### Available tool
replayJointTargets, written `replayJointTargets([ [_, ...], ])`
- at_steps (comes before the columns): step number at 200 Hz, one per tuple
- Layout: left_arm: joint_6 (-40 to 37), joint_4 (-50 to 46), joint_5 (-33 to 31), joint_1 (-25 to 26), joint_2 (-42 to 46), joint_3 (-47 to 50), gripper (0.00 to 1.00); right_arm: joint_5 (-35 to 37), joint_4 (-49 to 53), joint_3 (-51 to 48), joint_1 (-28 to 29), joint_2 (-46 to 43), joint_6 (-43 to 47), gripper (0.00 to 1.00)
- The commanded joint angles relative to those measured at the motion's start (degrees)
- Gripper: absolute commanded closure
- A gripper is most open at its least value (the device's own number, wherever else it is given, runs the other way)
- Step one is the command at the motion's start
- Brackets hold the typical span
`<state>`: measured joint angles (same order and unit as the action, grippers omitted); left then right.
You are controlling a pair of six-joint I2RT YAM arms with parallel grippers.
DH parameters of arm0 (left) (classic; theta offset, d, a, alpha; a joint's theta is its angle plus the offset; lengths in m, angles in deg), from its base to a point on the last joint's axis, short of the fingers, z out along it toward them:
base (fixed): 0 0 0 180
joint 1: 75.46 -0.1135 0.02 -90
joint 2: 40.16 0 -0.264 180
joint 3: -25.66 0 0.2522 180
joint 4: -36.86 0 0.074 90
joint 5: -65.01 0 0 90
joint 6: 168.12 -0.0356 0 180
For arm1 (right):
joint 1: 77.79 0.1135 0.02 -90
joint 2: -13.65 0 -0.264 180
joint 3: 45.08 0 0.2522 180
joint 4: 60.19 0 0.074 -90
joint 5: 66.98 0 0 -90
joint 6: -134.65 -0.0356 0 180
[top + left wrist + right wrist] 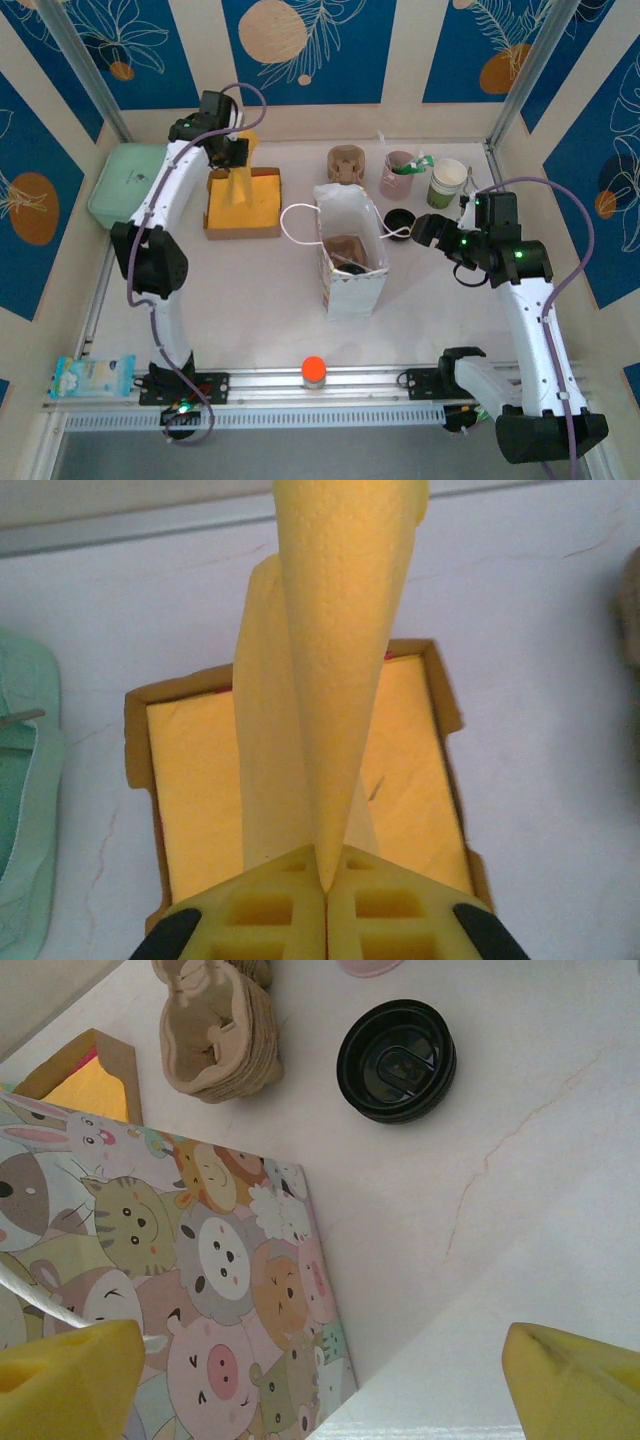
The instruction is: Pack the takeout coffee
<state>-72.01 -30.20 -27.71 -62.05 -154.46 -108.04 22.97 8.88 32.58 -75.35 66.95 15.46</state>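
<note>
Left tool (pixel 325 885) pinches a yellow sheet (pixel 330 660) above a box (pixel 137 750). Right tool (pixel 416 232), jaws apart, hangs near the takeout coffee (pixel 397 1060).

Bright, even light with soft, faint shadows.

Left claw (pixel 231 152) holds a yellow sheet (pixel 238 186) above the cardboard box (pixel 242 233).
</note>
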Motion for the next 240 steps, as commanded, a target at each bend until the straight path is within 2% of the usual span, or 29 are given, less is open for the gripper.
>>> replayJointTargets([
  [1, 1.12, 1.84, 6.77, 0.12, 5.46, -2.29, 0.93, -1.0, 1.03, 0.41, -0.11, -0.57, -0.36, 0.07],
  [62, 4.98, 10.06, 19.2, 0.3, 12.19, -0.91, 0.94, -1.22, 0.85, 1.05, 0.19, -0.21, -0.52, 0.07],
  [121, 8.46, 17.44, 26.68, 2.53, 16.04, 0.52, 0.97, -1.09, 1.03, 0.96, 0.25, -0.48, -0.45, 0.07],
  [174, 13.02, 35.24, 33.15, 4.9, 21.7, 10.83, 1.0, -0.7, 1.29, 0.39, 0.28, -1.32, -0.15, 0.07],
  [240, 17.55, 48.86, 42.16, 9.88, 22.19, 13.84, 1.0, -0.74, 1.64, -0.27, 0.11, -2.46, 0.0, 0.07],
])
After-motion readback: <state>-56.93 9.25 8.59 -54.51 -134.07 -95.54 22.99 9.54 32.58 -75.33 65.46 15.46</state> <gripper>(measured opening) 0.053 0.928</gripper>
